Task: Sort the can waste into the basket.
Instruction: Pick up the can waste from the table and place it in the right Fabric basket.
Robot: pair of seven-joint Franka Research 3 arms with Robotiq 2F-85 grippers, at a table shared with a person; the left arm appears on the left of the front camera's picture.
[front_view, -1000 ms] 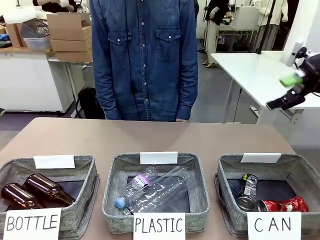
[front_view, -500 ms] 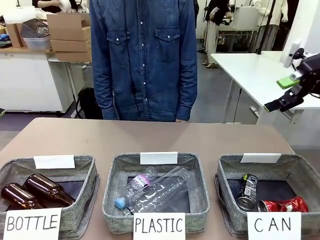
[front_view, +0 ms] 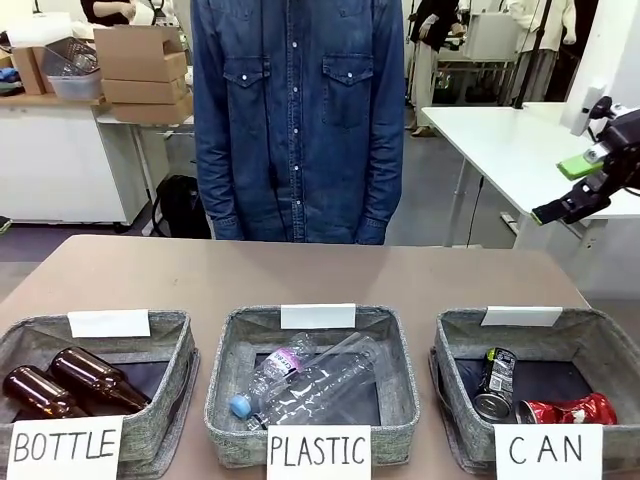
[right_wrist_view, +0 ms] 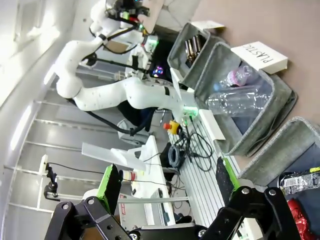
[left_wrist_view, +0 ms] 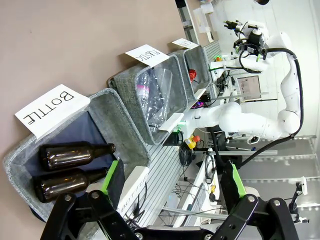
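The grey CAN basket (front_view: 459, 334) stands at the front right of the table. A black can (front_view: 494, 383) with silver ends lies in it beside a crushed red can (front_view: 565, 410). My right gripper (front_view: 568, 187) hangs open and empty, high above the table's far right corner, well away from the basket. Its wrist view looks down on the basket's wall (right_wrist_view: 280, 145), the black can (right_wrist_view: 300, 180) and the red can (right_wrist_view: 302, 211), with the right gripper (right_wrist_view: 167, 182) open. My left gripper (left_wrist_view: 172, 180) is open, raised off to the side of the BOTTLE basket (left_wrist_view: 127, 130). A red speck of can (left_wrist_view: 192, 75) shows in the farthest basket.
Two brown glass bottles (front_view: 70, 382) lie in the BOTTLE basket (front_view: 170, 330) at front left. Clear plastic bottles (front_view: 310, 385) lie in the middle PLASTIC basket (front_view: 395, 340). A person in a denim shirt (front_view: 297, 120) stands at the far edge. The tabletop (front_view: 300, 275) behind the baskets is bare.
The right gripper has drifted very slightly right and stays raised and open. The person has shifted a little to the right. The cans have not moved.
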